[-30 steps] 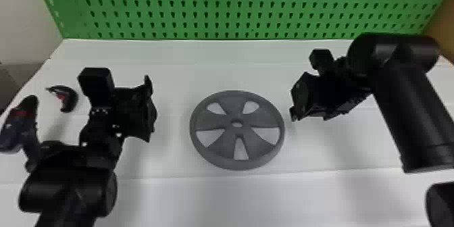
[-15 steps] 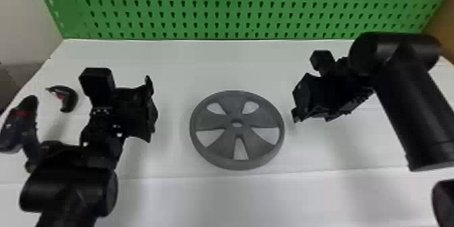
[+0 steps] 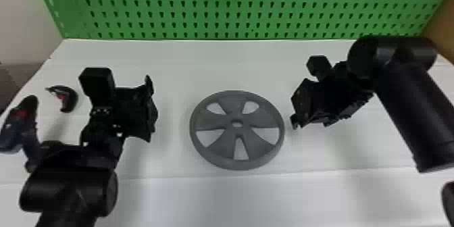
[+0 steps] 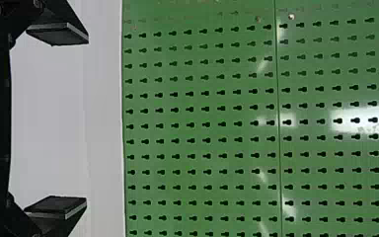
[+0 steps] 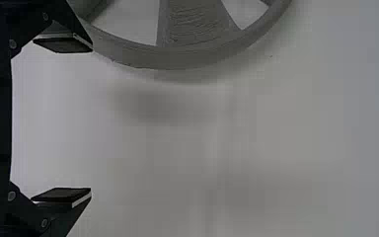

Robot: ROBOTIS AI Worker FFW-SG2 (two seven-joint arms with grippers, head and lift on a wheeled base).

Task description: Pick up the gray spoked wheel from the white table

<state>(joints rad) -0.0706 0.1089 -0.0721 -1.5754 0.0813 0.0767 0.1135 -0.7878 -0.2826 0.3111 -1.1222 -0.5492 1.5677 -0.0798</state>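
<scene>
The gray spoked wheel point(image 3: 237, 165) lies flat on the white table point(image 3: 256, 196), midway between the arms. To its left is my left gripper point(image 3: 152, 108), apart from it; in the left wrist view that gripper point(image 4: 86, 121) stands open with nothing between its fingers. My right gripper point(image 3: 294, 113) is just off the wheel's right side in the head view. Seen from the right wrist, the gripper point(image 5: 92, 120) is open and holds nothing, and the rim of the wheel point(image 5: 172, 58) passes close by one of its fingers.
A green pegboard point(image 3: 236, 6) rises along the table's back edge. Near the left edge, beyond my left arm, are a small black and red curved object point(image 3: 69, 99) and a dark blue and black object with a red patch point(image 3: 20, 125).
My right gripper has shifted very slightly, staying close to the wheel. The left arm and the wheel have hardly moved.
</scene>
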